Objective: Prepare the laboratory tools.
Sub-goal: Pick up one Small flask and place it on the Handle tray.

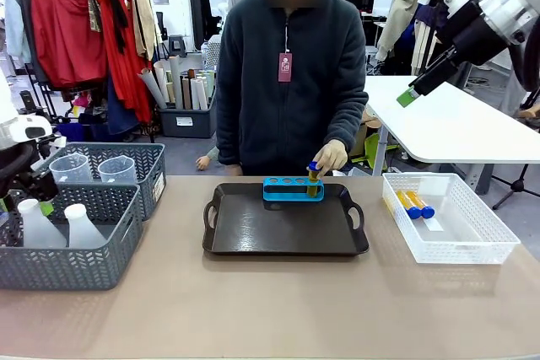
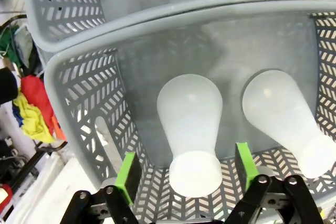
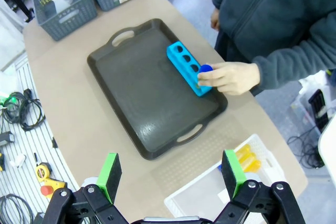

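Observation:
Two translucent white conical flasks (image 1: 38,225) stand in the front grey mesh basket (image 1: 67,271) at the table's left. My left gripper (image 2: 187,167) is open inside that basket, its green pads (image 2: 128,171) either side of one flask's (image 2: 189,114) neck with small gaps. A second flask (image 2: 283,108) stands beside it. Two clear beakers (image 1: 70,168) sit in the rear basket. The person's hand (image 1: 332,156) holds a blue-capped test tube (image 1: 313,176) at the blue rack (image 1: 291,189) on the black tray (image 1: 253,233). Two more tubes (image 1: 413,204) lie in the white bin (image 1: 456,250). My right gripper (image 1: 411,94) hangs open high at the right.
From the right wrist view, the tray (image 3: 142,93), rack (image 3: 189,67) and white bin (image 3: 210,192) lie far below the open right gripper (image 3: 170,171). Bare table runs along the near edge. A white table and clothes rack stand behind the person.

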You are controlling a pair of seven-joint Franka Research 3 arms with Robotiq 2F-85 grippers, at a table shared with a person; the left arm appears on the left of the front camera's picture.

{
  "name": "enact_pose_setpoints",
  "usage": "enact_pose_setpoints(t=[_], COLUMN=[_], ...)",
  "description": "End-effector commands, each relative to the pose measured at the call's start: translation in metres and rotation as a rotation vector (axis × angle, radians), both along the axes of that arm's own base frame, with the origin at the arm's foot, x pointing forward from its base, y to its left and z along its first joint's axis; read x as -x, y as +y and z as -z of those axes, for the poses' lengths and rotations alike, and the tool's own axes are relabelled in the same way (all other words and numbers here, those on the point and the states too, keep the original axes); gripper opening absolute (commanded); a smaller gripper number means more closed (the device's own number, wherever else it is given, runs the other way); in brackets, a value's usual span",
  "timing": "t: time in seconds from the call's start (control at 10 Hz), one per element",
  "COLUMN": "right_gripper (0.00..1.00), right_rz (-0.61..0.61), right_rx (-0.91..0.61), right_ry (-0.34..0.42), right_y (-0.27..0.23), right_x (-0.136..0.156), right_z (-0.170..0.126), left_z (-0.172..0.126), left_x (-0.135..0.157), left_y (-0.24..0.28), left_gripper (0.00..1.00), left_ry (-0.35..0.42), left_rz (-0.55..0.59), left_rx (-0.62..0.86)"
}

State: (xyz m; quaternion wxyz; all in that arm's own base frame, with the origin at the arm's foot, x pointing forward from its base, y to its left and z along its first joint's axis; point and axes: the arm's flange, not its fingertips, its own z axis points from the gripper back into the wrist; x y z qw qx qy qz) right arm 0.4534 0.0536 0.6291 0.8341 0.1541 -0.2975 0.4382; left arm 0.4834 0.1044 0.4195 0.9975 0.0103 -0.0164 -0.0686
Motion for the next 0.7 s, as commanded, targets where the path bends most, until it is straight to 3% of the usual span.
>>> enact_pose_setpoints(t=[0.0,0.2,0.6], right_gripper=[1.0,1.0,1.0], right_rz=[-0.007,-0.007,-0.007], right_rx=[-0.013,-0.013,-0.013], right_ry=[-0.001,-0.001,-0.001], right_y=[-0.0003,-0.0003,-0.0003], right_x=[0.0004,0.0004,0.0004], right_z=[-0.0006,-0.0006,-0.0006], left_z=[-0.0011,-0.0013,-0.0077], left_x=[-0.0033,-0.0027,0.002], left_y=[0.0018,0.0016,-0.0005], left_gripper=[0.39,0.01,0.0], left_ry=[0.0,-0.004,-0.017], left_rz=[-0.007,-0.004,0.008], left_rx=[0.026,0.024,0.014])
